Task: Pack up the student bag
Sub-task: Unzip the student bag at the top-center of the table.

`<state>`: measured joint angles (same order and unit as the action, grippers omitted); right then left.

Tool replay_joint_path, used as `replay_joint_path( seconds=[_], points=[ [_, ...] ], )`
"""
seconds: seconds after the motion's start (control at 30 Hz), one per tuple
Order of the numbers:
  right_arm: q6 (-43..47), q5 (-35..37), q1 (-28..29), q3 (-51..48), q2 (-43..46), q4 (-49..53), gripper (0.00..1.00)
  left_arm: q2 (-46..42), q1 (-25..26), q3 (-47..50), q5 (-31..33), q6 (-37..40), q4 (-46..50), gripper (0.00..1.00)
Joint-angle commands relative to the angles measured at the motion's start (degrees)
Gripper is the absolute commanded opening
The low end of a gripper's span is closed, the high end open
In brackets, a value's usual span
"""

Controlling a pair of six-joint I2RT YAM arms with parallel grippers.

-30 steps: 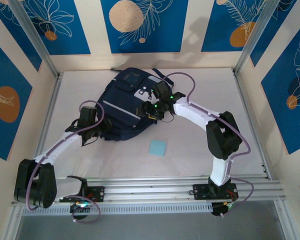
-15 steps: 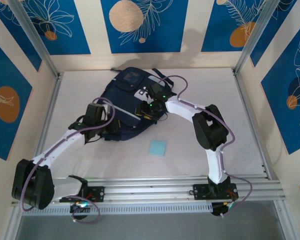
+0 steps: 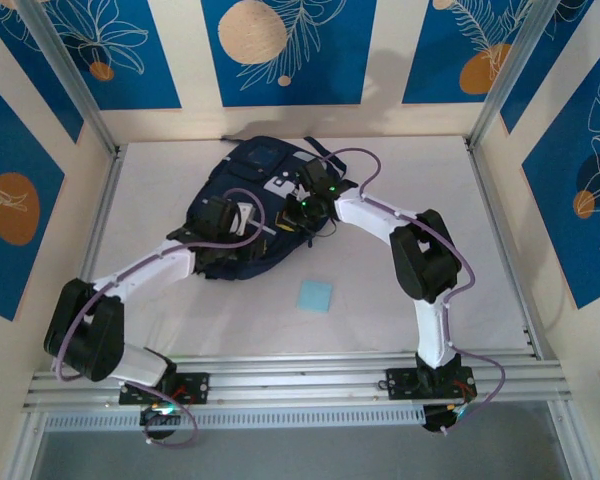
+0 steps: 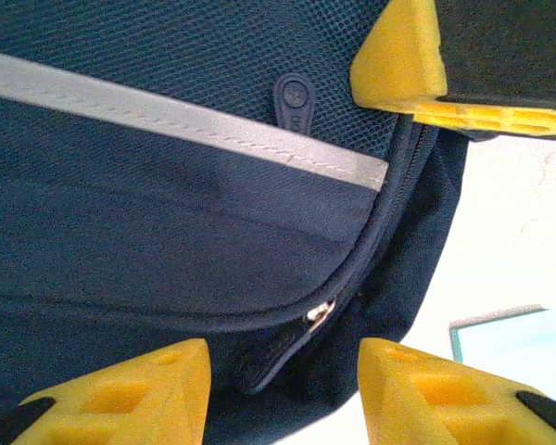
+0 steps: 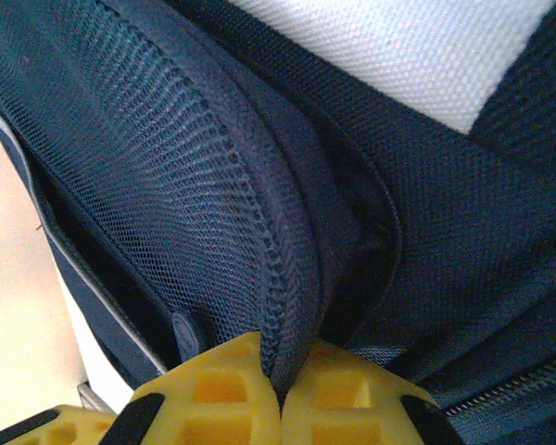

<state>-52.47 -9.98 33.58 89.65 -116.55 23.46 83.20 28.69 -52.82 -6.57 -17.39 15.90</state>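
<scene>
Bright, even light comes from overhead; my arms throw only faint, soft shadows on the bench (image 3: 370, 290). Right of my left end effector (image 4: 283, 371) the bench glares almost white. Above my right end effector (image 5: 278, 385) the bag (image 5: 167, 185) mesh is sharp; my pads (image 5: 213, 399) look soft.

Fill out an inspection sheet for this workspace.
Surface: white table, flat.
Job's things: navy student bag lying at the far centre.
Clutter: light blue square on the table, near the bag but apart from it.
Grippers: left gripper open over the bag's zip; right gripper shut on a fold of the bag's mesh.
Cables: purple cables run along both arms.
Surroundings: blue leaf-patterned wall panels, aluminium frame posts.
</scene>
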Motion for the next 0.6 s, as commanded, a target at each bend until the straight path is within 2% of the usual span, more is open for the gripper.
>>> replay_joint_path(
  seconds=[0.0,0.13,0.3,0.57],
  points=[
    [-1.72,-4.23,-0.27,2.63,3.01,-4.37,0.0,3.07,1.86,-2.37,1.1,2.01,-1.05,0.46],
    [-2.42,-5.92,-0.27,2.14,3.04,-5.43,0.0,6.31,2.16,-2.45,3.19,1.2,-2.9,0.46],
    [-2.65,-5.86,-1.01,1.2,3.76,-6.14,0.0,8.96,2.46,-3.49,2.7,0.78,-1.15,0.42],
    [-2.51,-5.8,-2.05,1.08,4.07,-6.59,0.0,5.86,4.08,-0.92,4.87,-0.17,6.04,0.43]
  ],
)
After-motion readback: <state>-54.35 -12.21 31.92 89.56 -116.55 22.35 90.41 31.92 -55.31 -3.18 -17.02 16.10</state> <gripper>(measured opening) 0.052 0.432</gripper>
